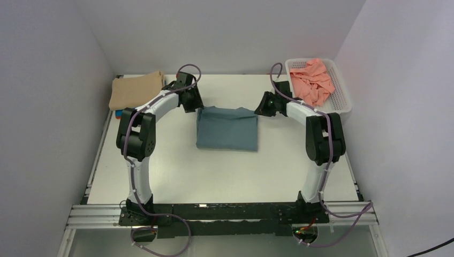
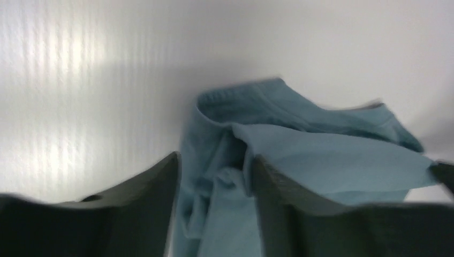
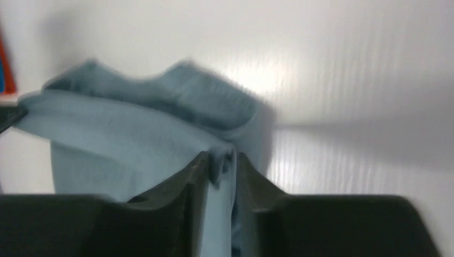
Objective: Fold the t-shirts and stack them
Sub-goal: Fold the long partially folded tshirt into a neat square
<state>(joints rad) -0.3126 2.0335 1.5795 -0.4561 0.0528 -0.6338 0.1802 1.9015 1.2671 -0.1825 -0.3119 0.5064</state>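
So both claws are on the same shirt here. The left claw [image 1: 196,107] is letting go of the far-left corner of the teal-grey t-shirt [image 1: 227,129], and its wrist cam shows a thick wad of the cloth bunched up between the two fingers [image 2: 147,209]. The right claw [image 1: 261,108] is letting go of the far-right corner. Its fingers [image 3: 182,198] are coming apart, with just a thin fold of the tee loose in the gap. Between the two claws the shirt's far edge runs across as a raised sheet, with the collar side slumped down behind it. The wrist views are pretty blurry though, so I can't make out much more than that. From the claws, the rest of the tee lies back toward the arm bases in a rough rectangle on the white table [image 1: 214,171], a bit wrinkled near the far edge. Out past the left claw's outer side, and a little farther back, there's a folded tan t-shirt [image 1: 136,88], sitting near it but not touching. On the right claw's outer side, close by, is a white perforated basket [image 1: 342,104] with crumpled salmon pink t-shirts [image 1: 313,80] piled inside it.
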